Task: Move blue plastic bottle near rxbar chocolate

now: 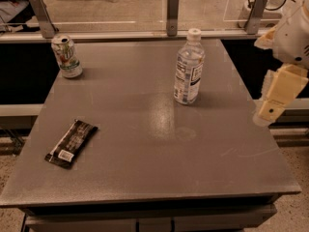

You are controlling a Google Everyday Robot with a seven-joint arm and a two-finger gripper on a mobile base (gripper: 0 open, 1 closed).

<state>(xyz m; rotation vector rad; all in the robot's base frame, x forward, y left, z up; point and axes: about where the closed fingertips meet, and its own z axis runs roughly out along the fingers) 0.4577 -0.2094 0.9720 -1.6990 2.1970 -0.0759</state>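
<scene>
Blue plastic bottle (189, 69): stands upright, capped, toward far-right corner. Rxbar chocolate (71, 143): lies flat near front-left corner. Gripper (268, 111): hangs beyond right edge.

Robot test lab: grey table (145, 168), glass barrier (111, 6) on metal posts (172, 11), jaws beyond right edge.

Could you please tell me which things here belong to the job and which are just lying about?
Job: blue plastic bottle, upright on the table, back right; rxbar chocolate, flat, front left; pincer, beyond the right edge.
Lying about: soda can, back left corner.
</scene>
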